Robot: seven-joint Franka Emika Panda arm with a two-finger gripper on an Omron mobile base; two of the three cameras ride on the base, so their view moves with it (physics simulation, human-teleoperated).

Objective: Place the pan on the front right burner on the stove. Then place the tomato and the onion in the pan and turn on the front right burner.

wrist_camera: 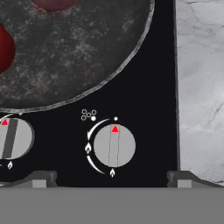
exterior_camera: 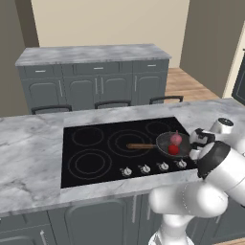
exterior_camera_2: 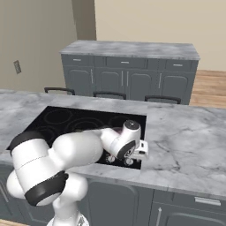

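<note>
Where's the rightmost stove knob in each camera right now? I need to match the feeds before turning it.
Left base view: rightmost knob, last in the row, hidden behind the end effector.
Right base view: I can't pick it out behind the arm.
Hand view: centre, between the open end effector's tips.
Shared landmark: the stove's right edge.

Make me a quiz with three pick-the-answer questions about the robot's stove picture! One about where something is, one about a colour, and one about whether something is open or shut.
1. Where is the tomato?
A. on the counter
B. in the pan
C. on the floor

2. What colour is the little pointer on the knob between the fingertips?
A. red
B. blue
C. green

3. How is the gripper?
A. shut on the knob
B. shut on the onion
C. open

Answers: 1 B, it lies inside the pan beside the onion. 2 A, a red triangle marks its top. 3 C, its fingertips stand wide apart, either side of the knob.
</note>
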